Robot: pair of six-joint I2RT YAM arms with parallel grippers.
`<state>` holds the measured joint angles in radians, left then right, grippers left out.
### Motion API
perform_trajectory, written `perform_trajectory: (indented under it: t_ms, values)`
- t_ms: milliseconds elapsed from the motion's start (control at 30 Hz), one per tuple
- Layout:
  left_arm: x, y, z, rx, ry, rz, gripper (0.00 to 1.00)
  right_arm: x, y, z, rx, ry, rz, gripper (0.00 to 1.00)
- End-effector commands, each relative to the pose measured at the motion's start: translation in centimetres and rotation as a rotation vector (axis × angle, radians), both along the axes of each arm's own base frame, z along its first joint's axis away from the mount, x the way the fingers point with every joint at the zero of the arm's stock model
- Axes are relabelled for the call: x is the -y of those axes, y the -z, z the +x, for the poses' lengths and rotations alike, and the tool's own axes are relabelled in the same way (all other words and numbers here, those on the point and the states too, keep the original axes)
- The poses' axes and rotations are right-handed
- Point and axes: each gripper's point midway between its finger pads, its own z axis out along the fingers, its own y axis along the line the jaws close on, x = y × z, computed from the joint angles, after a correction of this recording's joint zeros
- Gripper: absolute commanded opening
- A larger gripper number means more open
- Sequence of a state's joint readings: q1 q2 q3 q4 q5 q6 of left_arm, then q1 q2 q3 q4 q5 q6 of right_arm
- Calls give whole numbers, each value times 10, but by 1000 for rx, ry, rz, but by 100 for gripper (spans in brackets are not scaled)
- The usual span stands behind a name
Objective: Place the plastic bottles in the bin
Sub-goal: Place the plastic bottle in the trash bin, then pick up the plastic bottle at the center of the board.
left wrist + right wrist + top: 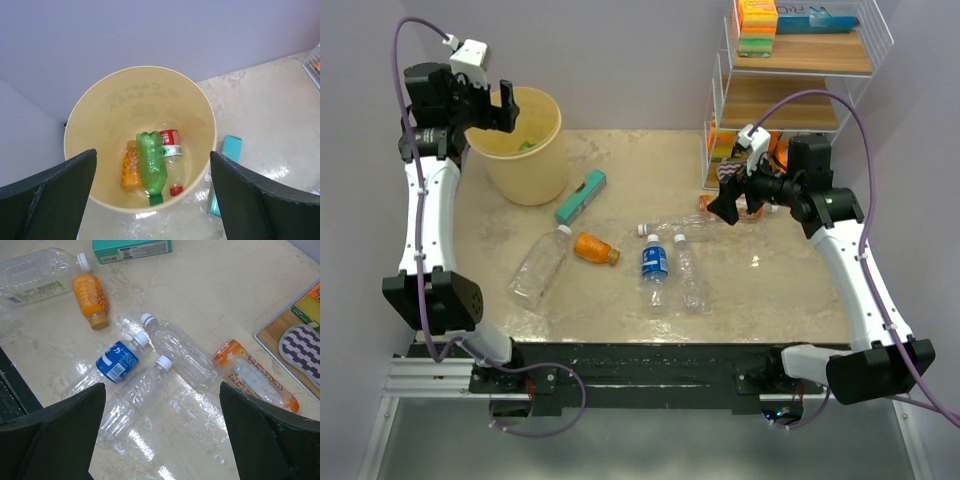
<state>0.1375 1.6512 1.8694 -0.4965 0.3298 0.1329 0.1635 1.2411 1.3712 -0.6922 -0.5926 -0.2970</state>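
Tan bin (107, 100) (bottles (151, 172) inside) lies under left gripper (153, 151).

box (581, 196): teal, flat on counter (770, 290), left of centre
rack (820, 58): white wire, wooden shelves, upper right
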Motion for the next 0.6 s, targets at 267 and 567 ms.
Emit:
perform_trajectory:
  t_ms: [267,567]
  values:
    - [56,-1,-106,-50,385,143,99,1,1,1,27,-5,-11,99]
    - [109,37,-142,-116,634,283,99,6,7,-2,28,7,-29,99]
